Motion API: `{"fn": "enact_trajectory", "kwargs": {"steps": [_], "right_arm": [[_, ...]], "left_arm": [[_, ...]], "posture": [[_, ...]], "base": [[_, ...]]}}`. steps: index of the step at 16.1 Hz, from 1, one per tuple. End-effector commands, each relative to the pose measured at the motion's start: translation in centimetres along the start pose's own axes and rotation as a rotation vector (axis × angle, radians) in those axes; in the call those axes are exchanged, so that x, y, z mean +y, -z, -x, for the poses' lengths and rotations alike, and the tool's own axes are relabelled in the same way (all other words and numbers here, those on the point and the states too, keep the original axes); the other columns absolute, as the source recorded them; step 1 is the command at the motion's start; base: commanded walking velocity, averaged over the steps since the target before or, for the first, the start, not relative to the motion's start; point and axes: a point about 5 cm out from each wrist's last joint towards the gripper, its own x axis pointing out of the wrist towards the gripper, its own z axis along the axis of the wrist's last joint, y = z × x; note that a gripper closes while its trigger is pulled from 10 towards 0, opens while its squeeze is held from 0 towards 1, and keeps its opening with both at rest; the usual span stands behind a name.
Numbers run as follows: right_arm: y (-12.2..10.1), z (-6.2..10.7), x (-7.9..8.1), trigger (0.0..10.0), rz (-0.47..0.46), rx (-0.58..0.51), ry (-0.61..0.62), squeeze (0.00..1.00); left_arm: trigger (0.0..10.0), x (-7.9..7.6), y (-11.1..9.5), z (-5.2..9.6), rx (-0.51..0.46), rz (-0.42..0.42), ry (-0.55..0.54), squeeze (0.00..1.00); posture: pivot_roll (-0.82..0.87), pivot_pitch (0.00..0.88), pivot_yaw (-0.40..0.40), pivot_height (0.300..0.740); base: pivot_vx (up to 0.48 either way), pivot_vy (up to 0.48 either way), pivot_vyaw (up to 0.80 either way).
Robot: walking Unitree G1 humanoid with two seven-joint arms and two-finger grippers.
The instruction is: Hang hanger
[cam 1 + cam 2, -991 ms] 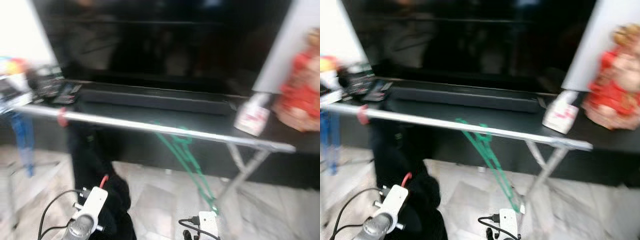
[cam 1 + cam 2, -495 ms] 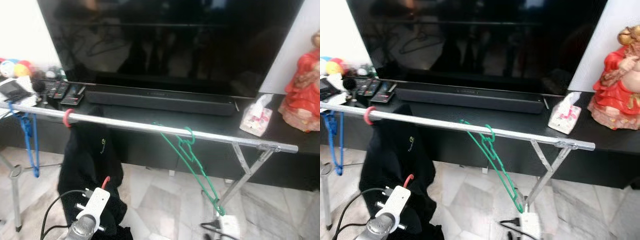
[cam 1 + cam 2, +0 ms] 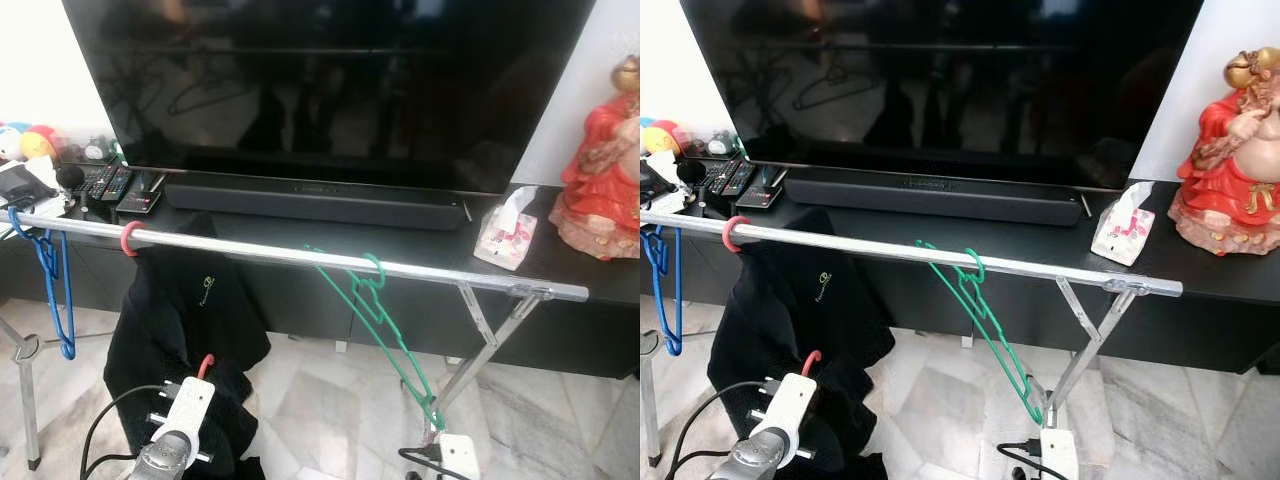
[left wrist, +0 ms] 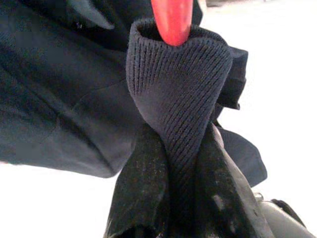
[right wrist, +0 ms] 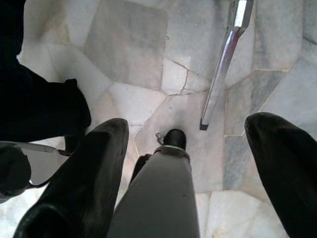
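A silver rail [image 3: 250,250] crosses in front of me. A green hanger [image 3: 385,330] hooks over it near the middle and hangs tilted, bare. To its left, a red hanger's hook [image 3: 130,238] sits on the rail with a black garment [image 3: 185,310] draped below. My left gripper [image 4: 178,148] is shut on the garment's knit edge, where a red hanger tip [image 4: 171,20] pokes out; its arm [image 3: 180,425] is low at the left. My right gripper [image 5: 190,126] is open above the floor, and its wrist [image 3: 455,455] is below the green hanger's lower end.
A blue hanger [image 3: 50,290] hangs at the rail's left end. Behind the rail stands a black TV unit [image 3: 560,260] with a TV [image 3: 330,90], a soundbar [image 3: 315,205], remotes [image 3: 110,185], a tissue pack [image 3: 505,240] and a red figurine [image 3: 605,165]. The rack's leg [image 5: 220,69] meets the marble floor [image 3: 320,400].
The view has steadied from blur and shifted a little. The hangers, the garment and both arms keep about the same places.
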Motion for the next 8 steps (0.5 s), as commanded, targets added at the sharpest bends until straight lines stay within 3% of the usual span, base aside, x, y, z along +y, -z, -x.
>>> {"fn": "enact_trajectory", "kwargs": {"steps": [1, 2, 5, 7, 8], "right_arm": [[0.4, 0.0, 0.3, 10.0, -0.011, 0.018, 0.010, 0.00], [0.5, 0.0, 0.4, 10.0, -0.015, 0.023, 0.015, 0.00], [0.7, 0.0, 0.6, 10.0, -0.006, 0.029, 0.016, 0.00], [0.8, 0.1, 0.3, 10.0, -0.007, 0.029, 0.017, 0.00], [0.7, 0.1, 0.0, 10.0, -0.009, 0.017, 0.018, 0.00]], "left_arm": [[10.0, 0.2, 0.2, 0.0, 0.023, 0.082, -0.016, 0.00], [10.0, 0.2, 0.4, 0.0, 0.035, 0.107, -0.021, 0.00], [10.0, 0.4, 1.0, 0.1, 0.067, 0.146, -0.036, 0.00], [10.0, 0.6, 1.1, 0.1, 0.068, 0.208, -0.077, 0.00], [10.0, 0.6, 1.2, 0.2, 0.067, 0.250, -0.098, 0.00]], "posture": [[-0.06, 0.000, -0.010, 0.740], [-0.06, 0.000, -0.007, 0.740], [-0.06, 0.000, -0.005, 0.740], [-0.07, 0.000, -0.005, 0.740], [-0.06, 0.000, -0.008, 0.740]], "base": [[0.000, 0.000, 0.00], [0.000, 0.000, 0.00], [0.000, 0.000, -0.64], [0.000, 0.000, -0.64], [0.000, 0.000, 0.00]]}}
